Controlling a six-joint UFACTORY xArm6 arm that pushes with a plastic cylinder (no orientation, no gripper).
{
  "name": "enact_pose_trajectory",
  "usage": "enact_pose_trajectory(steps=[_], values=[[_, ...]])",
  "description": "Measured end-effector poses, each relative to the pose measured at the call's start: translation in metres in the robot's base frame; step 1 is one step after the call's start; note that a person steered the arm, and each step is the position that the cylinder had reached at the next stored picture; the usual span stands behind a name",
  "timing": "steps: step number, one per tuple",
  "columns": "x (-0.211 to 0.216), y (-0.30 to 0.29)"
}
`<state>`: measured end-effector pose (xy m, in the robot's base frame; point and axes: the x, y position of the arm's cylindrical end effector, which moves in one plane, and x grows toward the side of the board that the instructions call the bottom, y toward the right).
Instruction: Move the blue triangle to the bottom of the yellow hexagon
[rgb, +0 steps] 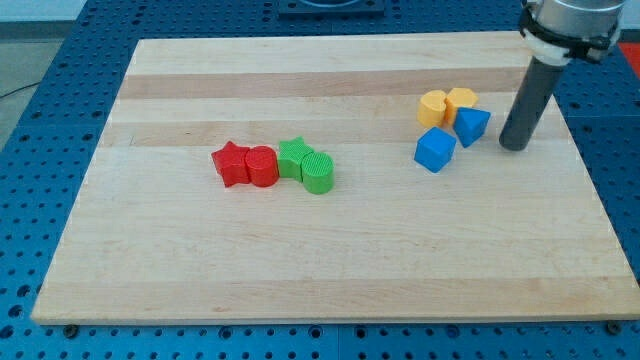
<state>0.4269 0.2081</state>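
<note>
On inspection, my tip (514, 146) stood on the wooden board (300, 260) toward the view's right, just to the right of the blue triangle (472, 125), with a narrow strip of bare wood showing between them; as far as could be seen, it touched no block. Being a plain rod, it gripped nothing and carried nothing. The blue triangle lay at the lower right of a tight cluster near the view's upper right. Directly above it sat one yellow block (461, 100), and to the left of that a second yellow block (434, 107); the two yellows were touching each other, and the right one was the hexagon. The triangle appeared to touch the yellow block above it. A blue cube (435, 150) sat below and left of the triangle, close beside it, under the left yellow block. Well apart from this cluster, near the board's middle-left, a row of four blocks ran left to right, each pressed against the next: a red star (231, 163), a red cylinder (261, 166), a green star (294, 157) and a green cylinder (318, 172).
</note>
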Motion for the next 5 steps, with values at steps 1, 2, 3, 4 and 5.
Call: enact_pose_trajectory(steps=[1, 2, 3, 4, 5], values=[[0.022, -0.056], [0.025, -0.096], [0.007, -0.107], [0.004, -0.107], [0.006, -0.081]])
